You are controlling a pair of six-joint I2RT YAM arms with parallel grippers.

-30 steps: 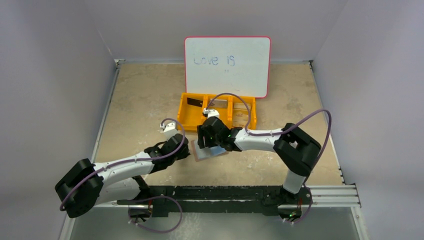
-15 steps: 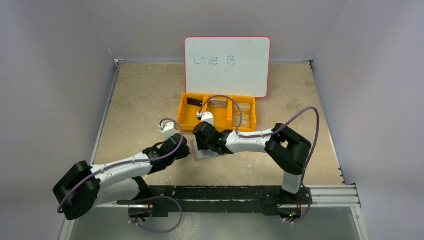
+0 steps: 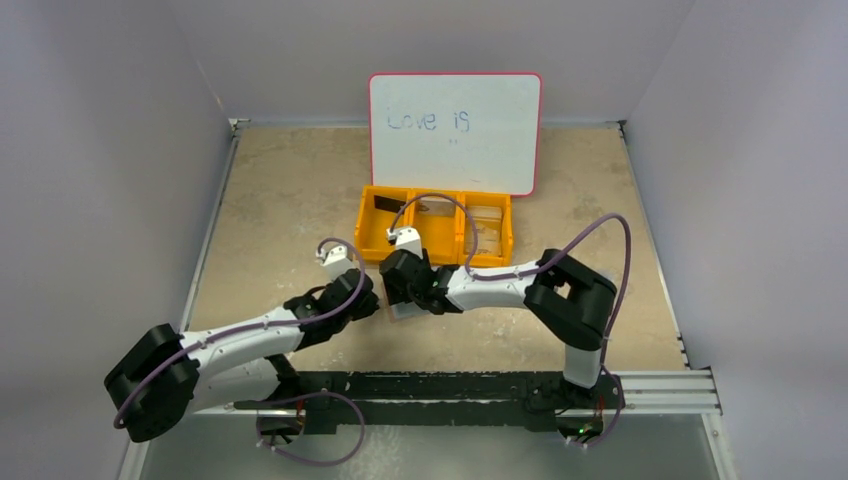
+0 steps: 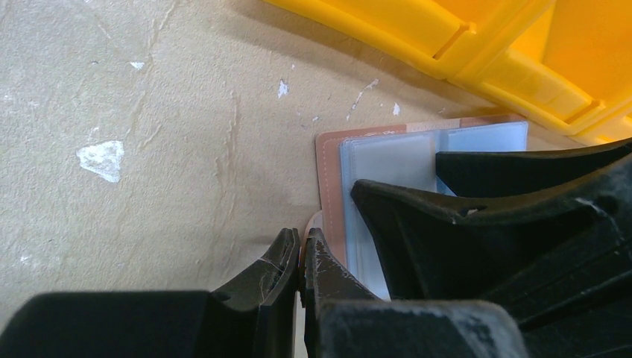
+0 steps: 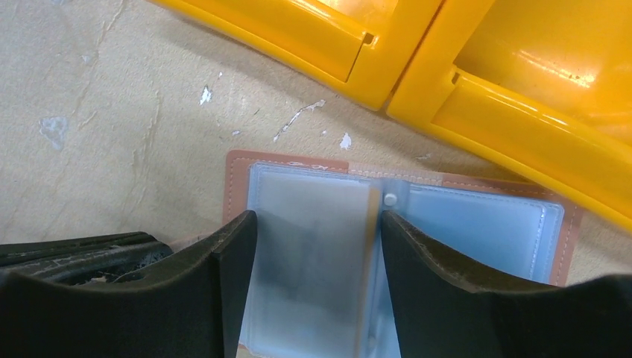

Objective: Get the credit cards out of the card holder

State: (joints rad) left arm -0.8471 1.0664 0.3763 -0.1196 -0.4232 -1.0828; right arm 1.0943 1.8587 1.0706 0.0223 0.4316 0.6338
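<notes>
The brown card holder (image 5: 477,224) lies open on the table, its pale blue-grey clear pockets facing up, just in front of the orange tray. My left gripper (image 4: 302,250) is shut on the thin brown left edge of the card holder (image 4: 387,160). My right gripper (image 5: 313,239) is open, one finger on each side of the left pocket leaf, where a greyish card (image 5: 313,246) shows blurred through the plastic. In the top view both grippers meet over the holder (image 3: 405,312). A black card (image 3: 390,205) lies in the tray's left compartment.
The orange three-compartment tray (image 3: 362,235) stands right behind the holder, with a red-framed whiteboard (image 3: 455,130) leaning against the back wall. My right fingers (image 4: 447,224) crowd close beside the left gripper. The tabletop is beige with pale scuffs.
My right arm has moved left and nearer the left gripper, covering more of the card holder. The left arm has barely moved and keeps its hold.
</notes>
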